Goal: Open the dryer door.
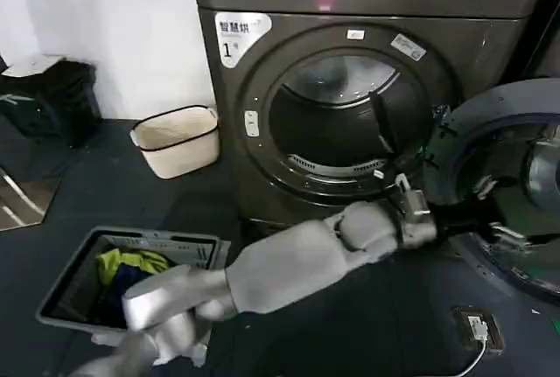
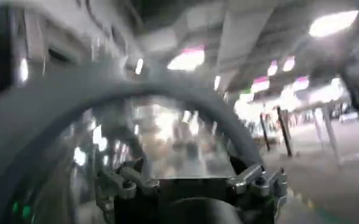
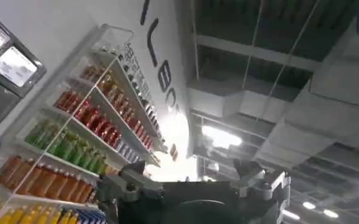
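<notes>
The dark grey dryer body (image 1: 262, 176) has a smooth, satin metallic finish. The large round dryer door (image 1: 512, 176), swung open, shows a matt dark grey plastic inner side. The drum interior (image 1: 337, 80) is bright, reflective metal. The left arm's silver-grey shell (image 1: 289, 263) is smooth, semi-gloss plastic. The cream bin (image 1: 178, 139) looks matt. The grey basket (image 1: 87, 281) is plastic and holds cloth.

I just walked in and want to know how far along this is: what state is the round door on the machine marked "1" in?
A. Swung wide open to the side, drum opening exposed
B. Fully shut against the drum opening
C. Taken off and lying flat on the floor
A: the dryer door stands swung out beside the machine, its dark inner side facing us, and the drum opening is uncovered.
</notes>
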You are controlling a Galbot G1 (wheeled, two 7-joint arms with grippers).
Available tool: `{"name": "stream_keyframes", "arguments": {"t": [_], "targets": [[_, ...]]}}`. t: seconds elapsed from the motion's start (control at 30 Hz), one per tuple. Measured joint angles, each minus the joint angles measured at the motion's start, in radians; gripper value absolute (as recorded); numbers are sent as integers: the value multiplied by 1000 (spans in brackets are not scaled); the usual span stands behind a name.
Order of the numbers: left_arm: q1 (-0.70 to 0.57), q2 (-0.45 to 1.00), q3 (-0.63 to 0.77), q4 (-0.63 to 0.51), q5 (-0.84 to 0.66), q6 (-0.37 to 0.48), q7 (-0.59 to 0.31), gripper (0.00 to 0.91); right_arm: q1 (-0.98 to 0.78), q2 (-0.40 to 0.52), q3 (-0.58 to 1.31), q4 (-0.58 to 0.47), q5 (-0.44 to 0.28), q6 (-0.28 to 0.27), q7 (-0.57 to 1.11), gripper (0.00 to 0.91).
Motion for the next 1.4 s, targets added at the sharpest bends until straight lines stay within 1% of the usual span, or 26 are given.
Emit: {"name": "stream_keyframes", "arguments": {"t": [0.07,0.17,0.23,0.3,0.47,0.77,0.83,1.0,1.13,1.23,1.3,1.4], "targets": [[-1,0,16,-29,0,-33,-3,907,0,-4,0,1,-1,0,-2,907],[1,0,43,-83,-24,-58,-3,907,2,-6,-4,6,-2,0,-5,907],[9,29,58,-131,-35,-78,3,907,5,-7,-7,9,-4,0,-5,907],[8,116,68,-170,-29,-111,0,907,8,-7,-12,13,-5,0,-6,907],[8,312,75,-268,4,-124,-23,907,12,-9,-16,25,-7,-1,-9,907],[15,606,90,-396,56,-137,-49,907,10,-19,-7,32,-13,-1,-10,907],[9,685,102,-426,78,-137,-50,907,12,-20,-5,34,-26,0,-10,907],[8,890,121,-504,132,-133,-46,907,16,-24,0,37,-32,0,-10,907],[24,1029,118,-521,173,-112,-62,907,23,-30,-7,35,-38,-2,-10,907],[40,1116,121,-515,209,-71,-75,907,24,-37,-7,29,-41,-12,-12,907],[52,1171,119,-516,224,-31,-63,907,26,-41,-6,20,-45,-15,-14,907],[69,1252,98,-528,252,41,-13,907,31,-43,-10,13,-49,-15,-17,907]]}}
